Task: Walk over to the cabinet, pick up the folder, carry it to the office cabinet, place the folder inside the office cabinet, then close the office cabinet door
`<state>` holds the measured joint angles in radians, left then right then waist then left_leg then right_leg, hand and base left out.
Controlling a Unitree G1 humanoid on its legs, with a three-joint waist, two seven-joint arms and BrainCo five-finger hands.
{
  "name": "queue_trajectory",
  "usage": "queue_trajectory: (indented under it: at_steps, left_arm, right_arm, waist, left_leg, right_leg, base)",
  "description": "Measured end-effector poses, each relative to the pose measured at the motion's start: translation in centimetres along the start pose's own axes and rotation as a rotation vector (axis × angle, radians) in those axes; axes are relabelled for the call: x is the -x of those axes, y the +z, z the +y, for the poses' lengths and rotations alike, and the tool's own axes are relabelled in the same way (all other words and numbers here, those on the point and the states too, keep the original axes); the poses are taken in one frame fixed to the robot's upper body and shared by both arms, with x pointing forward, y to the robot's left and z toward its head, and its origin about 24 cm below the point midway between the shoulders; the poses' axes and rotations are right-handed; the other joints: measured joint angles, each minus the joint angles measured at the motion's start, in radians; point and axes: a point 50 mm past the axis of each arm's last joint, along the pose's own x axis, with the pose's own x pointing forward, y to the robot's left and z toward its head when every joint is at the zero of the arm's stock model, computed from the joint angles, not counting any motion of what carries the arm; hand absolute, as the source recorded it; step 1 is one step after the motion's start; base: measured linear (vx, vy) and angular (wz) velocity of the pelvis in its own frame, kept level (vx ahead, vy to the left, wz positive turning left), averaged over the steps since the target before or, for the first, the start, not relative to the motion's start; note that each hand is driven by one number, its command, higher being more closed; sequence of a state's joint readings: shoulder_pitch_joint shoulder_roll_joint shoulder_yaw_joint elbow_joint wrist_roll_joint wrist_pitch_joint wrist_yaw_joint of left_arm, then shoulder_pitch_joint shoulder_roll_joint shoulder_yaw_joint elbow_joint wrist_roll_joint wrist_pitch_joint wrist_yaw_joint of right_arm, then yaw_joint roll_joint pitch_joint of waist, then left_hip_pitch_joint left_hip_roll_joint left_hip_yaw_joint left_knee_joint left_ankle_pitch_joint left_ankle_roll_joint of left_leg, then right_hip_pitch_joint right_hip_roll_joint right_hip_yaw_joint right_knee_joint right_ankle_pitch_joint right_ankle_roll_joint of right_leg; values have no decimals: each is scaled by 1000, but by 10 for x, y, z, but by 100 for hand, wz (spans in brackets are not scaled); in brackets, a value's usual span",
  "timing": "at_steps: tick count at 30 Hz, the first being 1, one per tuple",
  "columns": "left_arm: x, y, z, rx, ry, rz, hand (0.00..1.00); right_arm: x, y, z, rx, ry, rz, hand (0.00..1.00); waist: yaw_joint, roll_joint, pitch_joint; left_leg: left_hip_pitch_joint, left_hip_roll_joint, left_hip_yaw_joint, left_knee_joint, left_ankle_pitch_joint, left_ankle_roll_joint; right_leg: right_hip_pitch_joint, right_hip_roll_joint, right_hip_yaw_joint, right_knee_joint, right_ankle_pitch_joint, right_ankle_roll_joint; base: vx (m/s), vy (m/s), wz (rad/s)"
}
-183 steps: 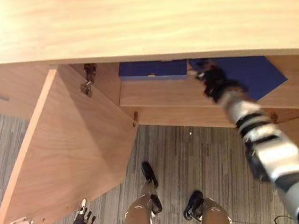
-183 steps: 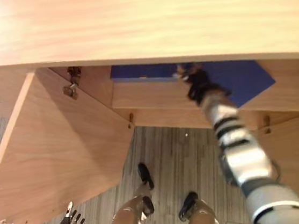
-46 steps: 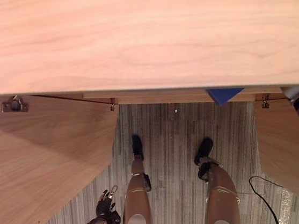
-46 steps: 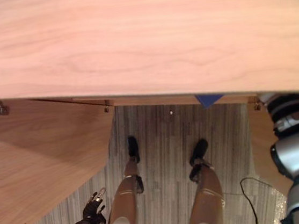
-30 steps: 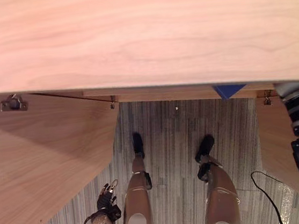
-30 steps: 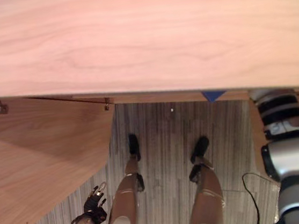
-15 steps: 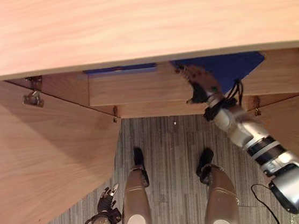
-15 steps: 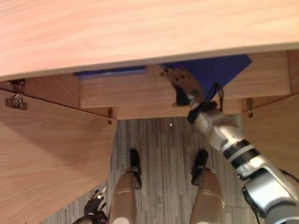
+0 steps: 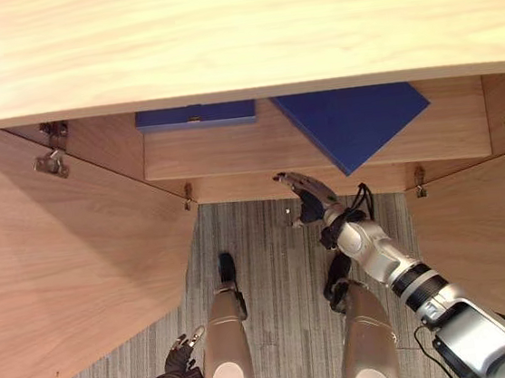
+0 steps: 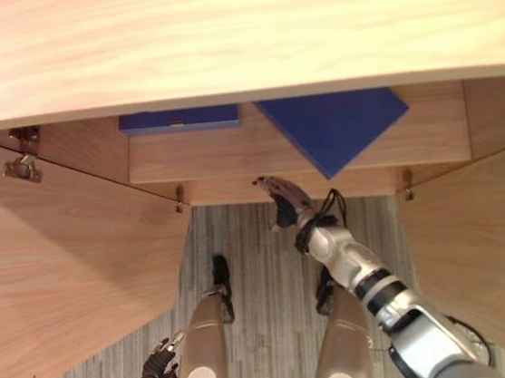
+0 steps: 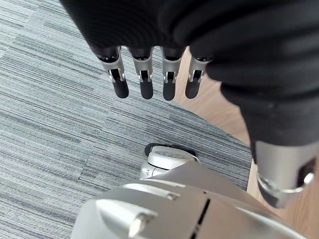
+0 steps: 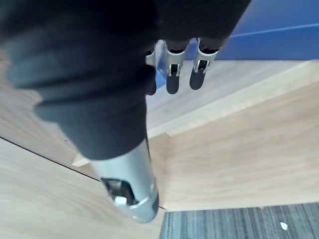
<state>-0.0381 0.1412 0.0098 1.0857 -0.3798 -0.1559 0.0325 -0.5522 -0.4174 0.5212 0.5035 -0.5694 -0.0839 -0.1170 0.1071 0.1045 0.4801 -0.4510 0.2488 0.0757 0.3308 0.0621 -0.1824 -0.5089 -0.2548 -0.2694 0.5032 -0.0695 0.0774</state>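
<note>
The blue folder (image 9: 354,123) lies flat and askew on the shelf (image 9: 221,154) inside the open office cabinet, one corner jutting over the shelf's front edge. My right hand (image 9: 307,199) hangs just in front of and below that edge, fingers straight and open, off the folder. In the right wrist view its fingers (image 12: 172,79) point at the shelf with the folder (image 12: 279,20) beyond them. My left hand (image 9: 182,354) hangs low beside my body, its fingers (image 11: 142,82) straight over the carpet.
The left cabinet door (image 9: 69,264) swings wide open toward me, and the right door (image 9: 485,226) is open too. A second blue item (image 9: 194,115) sits at the back of the shelf. The cabinet top (image 9: 234,27) overhangs the opening. Grey striped carpet (image 9: 281,277) lies below.
My right hand has come off the folder and drawn back and down, out past the shelf's front edge. The folder stays on the shelf. The left hand has also moved, and is lower.
</note>
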Motion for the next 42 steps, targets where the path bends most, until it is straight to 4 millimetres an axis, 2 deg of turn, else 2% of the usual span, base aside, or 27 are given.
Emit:
queue_trajectory:
  at_steps: [2,6,8,12,16,21,27,30,33,36,40,42]
  left_arm:
    - [0,0,1,-6,0,3,0]
    - [-1,3,-2,-17,-6,-5,0]
    - [-2,6,-3,-22,-8,-15,0]
    - [-3,10,-4,-13,-5,-29,0]
    - [-4,13,-5,-5,-6,-39,0]
    - [-5,21,-8,20,-16,-69,0]
    - [-5,24,-9,44,-20,-83,0]
    - [-5,30,-11,54,-30,-107,0]
    - [-5,33,-16,63,-44,-122,0]
    - [-5,32,-18,72,-50,-118,0]
    - [-5,32,-18,87,-49,-116,0]
    - [-5,33,-19,87,-53,-118,0]
  right_arm:
    - [1,-4,6,5,30,19,0]
    - [2,-26,13,-45,63,131,0]
    - [1,-42,4,-145,0,224,0]
    - [0,-66,-31,-324,-200,349,0]
    - [3,-81,-42,-432,-276,409,0]
    - [1,-94,-65,-556,-374,466,0]
    - [4,-102,-69,-565,-381,499,0]
    - [5,-107,-81,-549,-386,499,0]
    - [9,-116,-99,-511,-396,527,0]
    - [19,-130,-122,-488,-443,572,0]
    - [27,-138,-146,-480,-492,599,0]
    - [30,-139,-165,-465,-530,592,0]
  waist:
    - [0,-1,0]
    - [4,-1,0]
    - [8,-1,0]
    - [9,0,0]
    - [9,0,0]
    - [13,0,-1]
    - [13,2,0]
    - [13,6,2]
    - [16,22,6]
    - [22,45,6]
    - [27,52,7]
    - [31,63,10]
  left_leg:
    - [0,2,0,0,-2,-2]
    - [-1,2,2,-10,-3,0]
    - [-3,2,3,-12,-3,0]
    - [-15,-1,3,-15,-1,1]
    - [-20,-5,4,-37,8,5]
    - [-23,-8,18,-63,15,7]
    - [-28,-7,26,-85,24,0]
    - [-32,-7,29,-85,24,0]
    - [-38,-6,29,-85,24,1]
    - [-53,-5,29,-85,25,4]
    - [-59,-4,36,-109,36,10]
    - [-75,0,39,-120,44,12]
  right_leg:
    - [1,3,0,-3,0,0]
    - [-4,3,-1,-7,0,0]
    - [-8,3,-1,-5,0,0]
    - [-26,-2,0,6,1,-4]
    - [-38,-5,-1,2,1,-4]
    - [-50,-3,2,-23,10,-1]
    - [-51,6,2,-62,31,-3]
    - [-51,8,2,-69,37,-5]
    - [-51,12,1,-85,47,-3]
    - [-52,18,-1,-116,67,-1]
    - [-52,29,-1,-166,98,0]
    - [-57,40,-2,-206,123,-1]
  base:
    - [60,-6,-3]
    - [62,-7,-1]
    - [44,-3,0]
    - [37,0,1]
    - [43,2,2]
    - [56,15,-4]
    - [92,23,-4]
    - [82,22,-2]
    - [34,22,-3]
    - [9,23,-2]
    - [19,43,-7]
    - [34,59,-8]
